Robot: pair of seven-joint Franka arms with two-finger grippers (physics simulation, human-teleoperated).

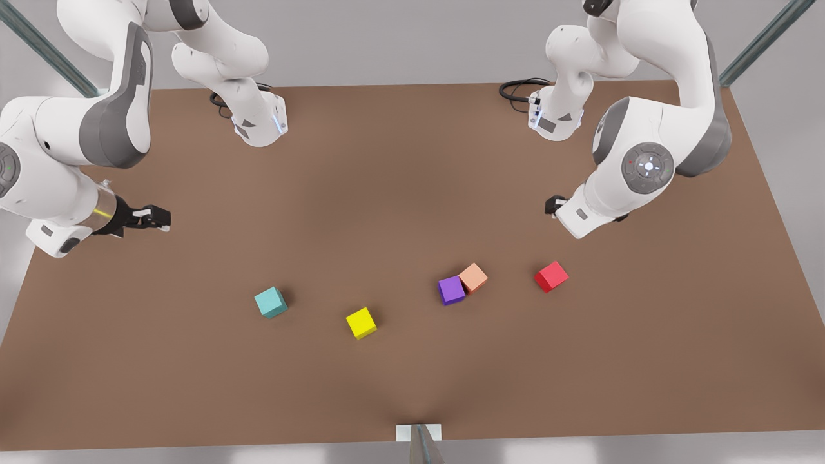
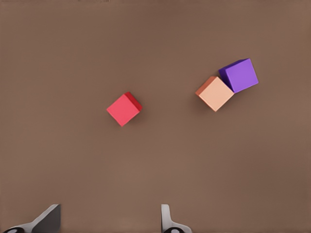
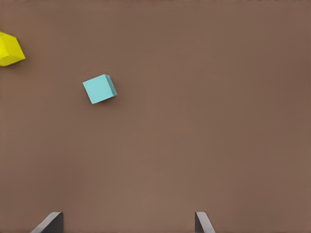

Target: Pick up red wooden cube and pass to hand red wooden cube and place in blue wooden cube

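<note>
The red wooden cube (image 1: 551,276) sits flat on the brown table (image 1: 412,386), toward the front view's right. Nothing touches it. In the left wrist view the same red cube (image 2: 124,108) lies on bare table with open space all around it.

Near it, toward the front view's left, are two more cubes that touch each other: a pale orange cube (image 1: 474,277) and a purple cube (image 1: 451,290). The left wrist view shows the orange cube (image 2: 214,93) and the purple cube (image 2: 238,74) pressed side to side.

Farther along sits a yellow cube (image 1: 361,322), alone. Beyond that is the blue wooden cube (image 1: 271,302) (it looks more teal than blue), well apart from the red one. The right wrist view shows this blue cube (image 3: 99,89) on the table, with the yellow cube (image 3: 10,48) off at the edge.

The left gripper (image 1: 553,206) hangs in the air above the table, near the red cube but not touching it. Its fingers (image 2: 167,221) are spread apart and hold nothing.

The right gripper (image 1: 155,218) hangs over the table at the front view's left, away from every cube. Its fingers (image 3: 204,223) are spread wide too, with nothing between them.
</note>
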